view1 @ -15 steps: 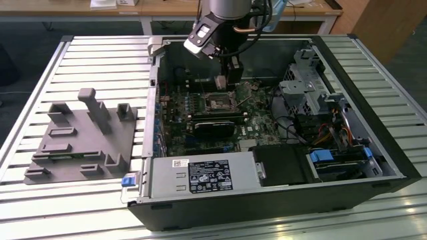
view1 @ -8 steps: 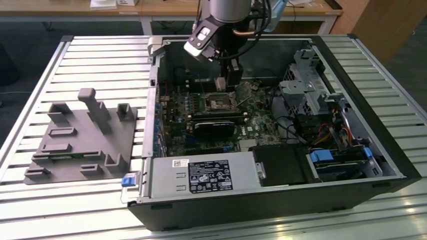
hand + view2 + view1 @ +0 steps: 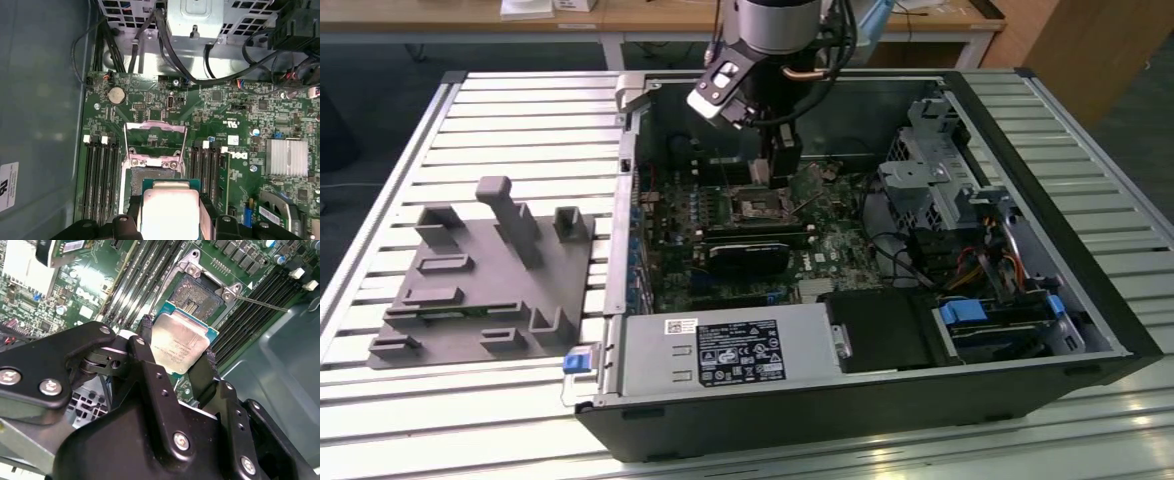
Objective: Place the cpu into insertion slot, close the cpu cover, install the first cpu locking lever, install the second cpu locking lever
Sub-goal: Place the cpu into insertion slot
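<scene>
While the cpu (image 3: 182,340) hangs pinched between the black fingers (image 3: 202,372) of the gripper (image 3: 177,345), which is open wide on two opposite edges of the chip, I'd call the first step under way and not done. The chip rides silver face up over one edge of the insertion slot (image 3: 197,294) and looks to me clear of it, not seated.

The slot sits about the middle of the green board (image 3: 235,125), between the banks of memory slots (image 3: 100,180); its dark bed of contacts lies bare. The cpu cover (image 3: 155,126) is swung back off the slot's far edge, so closing it remains to be done. One thin locking lever (image 3: 260,304) juts free from a corner of the slot across the memory slots; both levers, by my reckoning, are yet to be set.

The open computer case (image 3: 854,420) lies on its side on the slatted table (image 3: 520,120). It holds the board, a black card (image 3: 754,250) just beside the slot, the power supply (image 3: 707,350) along its near wall, and a drive cage (image 3: 927,190) toward the exterior view's right. A grey fixture (image 3: 480,270) stands on the table outside the case wall, at the exterior view's left.
</scene>
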Tool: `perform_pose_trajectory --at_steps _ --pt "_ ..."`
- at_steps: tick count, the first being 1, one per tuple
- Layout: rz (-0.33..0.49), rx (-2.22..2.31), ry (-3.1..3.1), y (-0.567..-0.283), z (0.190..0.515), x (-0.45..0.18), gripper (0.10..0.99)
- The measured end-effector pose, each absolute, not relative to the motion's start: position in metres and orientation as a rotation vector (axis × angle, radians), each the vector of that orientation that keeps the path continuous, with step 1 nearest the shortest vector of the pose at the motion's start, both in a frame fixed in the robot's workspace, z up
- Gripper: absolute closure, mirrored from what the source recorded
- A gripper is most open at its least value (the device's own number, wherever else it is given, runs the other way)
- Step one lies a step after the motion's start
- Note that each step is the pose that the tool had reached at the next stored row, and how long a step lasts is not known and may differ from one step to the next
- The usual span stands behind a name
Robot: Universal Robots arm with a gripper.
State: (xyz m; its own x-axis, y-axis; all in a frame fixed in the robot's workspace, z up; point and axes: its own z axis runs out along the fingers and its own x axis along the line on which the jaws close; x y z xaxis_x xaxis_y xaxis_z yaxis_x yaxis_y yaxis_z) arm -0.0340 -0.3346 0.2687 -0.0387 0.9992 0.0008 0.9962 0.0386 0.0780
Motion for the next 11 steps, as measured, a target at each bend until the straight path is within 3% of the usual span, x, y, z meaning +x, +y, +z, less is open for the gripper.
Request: perform_pose_trajectory --at_steps 11 --pt "0.088 2.131 2.234 -0.331 0.249 -0.036 0.545"
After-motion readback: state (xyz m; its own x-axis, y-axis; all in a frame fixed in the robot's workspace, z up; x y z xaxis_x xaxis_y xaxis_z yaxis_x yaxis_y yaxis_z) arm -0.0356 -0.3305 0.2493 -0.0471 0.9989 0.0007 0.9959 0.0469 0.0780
